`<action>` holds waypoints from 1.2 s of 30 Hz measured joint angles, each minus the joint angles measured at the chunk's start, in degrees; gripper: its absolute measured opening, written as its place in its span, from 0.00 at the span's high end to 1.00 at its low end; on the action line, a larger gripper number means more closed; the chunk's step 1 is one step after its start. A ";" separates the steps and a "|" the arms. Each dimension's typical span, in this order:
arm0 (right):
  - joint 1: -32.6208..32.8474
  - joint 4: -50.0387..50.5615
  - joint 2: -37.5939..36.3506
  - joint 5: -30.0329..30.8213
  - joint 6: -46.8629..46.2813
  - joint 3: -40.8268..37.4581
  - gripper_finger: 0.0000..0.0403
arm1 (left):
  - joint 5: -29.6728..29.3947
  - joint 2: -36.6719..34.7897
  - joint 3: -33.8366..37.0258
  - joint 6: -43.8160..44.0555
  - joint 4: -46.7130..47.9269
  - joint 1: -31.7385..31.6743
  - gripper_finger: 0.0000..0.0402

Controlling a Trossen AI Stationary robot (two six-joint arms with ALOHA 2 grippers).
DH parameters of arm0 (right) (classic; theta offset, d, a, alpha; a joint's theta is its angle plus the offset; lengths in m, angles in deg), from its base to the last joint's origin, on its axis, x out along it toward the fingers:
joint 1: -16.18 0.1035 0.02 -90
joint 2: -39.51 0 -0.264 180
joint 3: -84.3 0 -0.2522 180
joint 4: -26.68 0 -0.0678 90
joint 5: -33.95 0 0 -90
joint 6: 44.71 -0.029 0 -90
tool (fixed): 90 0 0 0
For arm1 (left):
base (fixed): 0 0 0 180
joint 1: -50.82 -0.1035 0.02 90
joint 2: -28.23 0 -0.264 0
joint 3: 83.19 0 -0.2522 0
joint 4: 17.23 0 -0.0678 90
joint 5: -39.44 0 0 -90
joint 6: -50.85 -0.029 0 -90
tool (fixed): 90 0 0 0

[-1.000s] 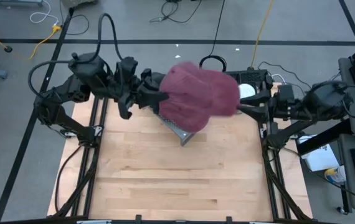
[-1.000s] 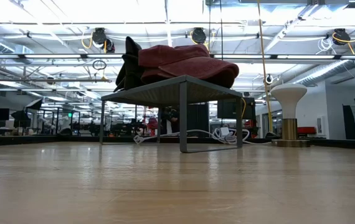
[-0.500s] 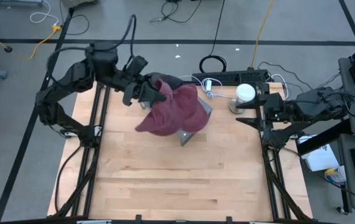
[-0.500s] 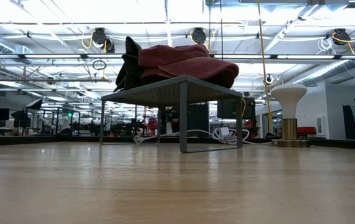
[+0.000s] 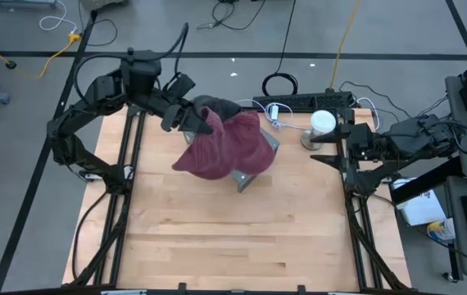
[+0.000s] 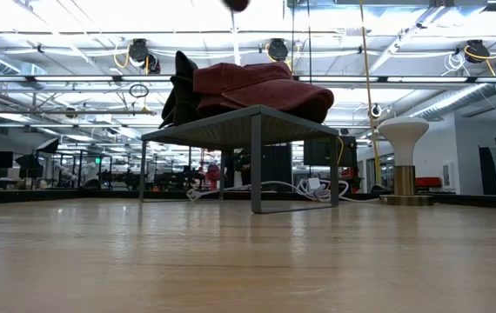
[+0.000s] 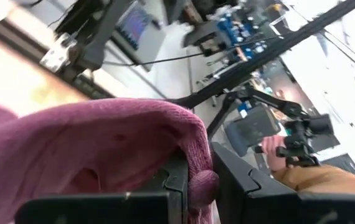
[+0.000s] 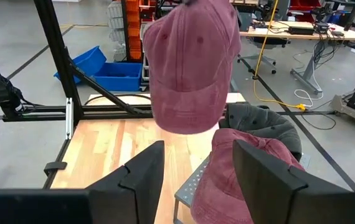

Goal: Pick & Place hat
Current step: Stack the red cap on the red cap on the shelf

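Observation:
A maroon hat (image 5: 219, 147) hangs in the air above the left part of a grey metal rack (image 5: 248, 176), with my left gripper (image 5: 197, 123) shut on it. The right wrist view shows this hat (image 8: 193, 68) from the front, its brim (image 8: 177, 117) lowest. On the rack lie a second maroon hat (image 8: 252, 171) and a dark grey hat (image 8: 261, 121); in the low view they show as the maroon hat (image 6: 265, 87) and the dark hat (image 6: 178, 87). My right gripper (image 8: 193, 180) stands open at the table's right, facing the hanging hat and touching nothing. My left gripper pinches the top of the hat's crown between its two fingers (image 7: 176, 186). The fingers come nearly level from the table's left side. The hat hangs below the hold, brim end down, lifted clear of the rack and the hats on it.
A white mushroom-shaped stand (image 5: 322, 123) rises at the far right of the table, just beside my right gripper (image 5: 340, 141). Cables and a power strip (image 5: 299, 102) lie beyond the far edge. Bare wooden table (image 5: 233, 238) stretches toward the near edge.
A second ago the hat was spread between both grippers over the rack. My right gripper has opened and let go. My left gripper has rolled and swung slightly right, and the hat has dropped and now hangs from it alone.

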 joint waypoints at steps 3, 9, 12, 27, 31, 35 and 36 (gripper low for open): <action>0.00 0.00 0.00 0.00 -0.04 0.00 0.55 | -0.74 0.00 0.00 0.72 2.64 -0.06 0.89; -0.01 -1.50 0.00 0.03 -0.12 0.00 0.55 | -2.07 0.36 0.00 0.90 4.30 -0.06 0.89; -0.02 -2.71 0.00 0.05 0.98 0.00 0.55 | -1.83 1.00 -0.02 0.84 4.55 -0.06 0.89; -0.02 -3.50 0.04 1.77 1.98 0.00 0.55 | -0.30 17.00 -18.46 -7.57 10.02 0.55 0.89; -0.02 -3.48 0.04 1.74 1.98 0.00 0.55 | 1.93 21.15 -21.76 -9.38 11.66 0.26 0.89; -0.02 -3.48 0.04 1.67 2.00 0.00 0.55 | 2.07 22.57 -21.59 -11.34 13.61 -0.49 0.89; -0.02 -3.44 0.04 1.63 2.35 0.00 0.55 | 1.69 22.73 -21.59 -11.86 14.34 -0.80 0.89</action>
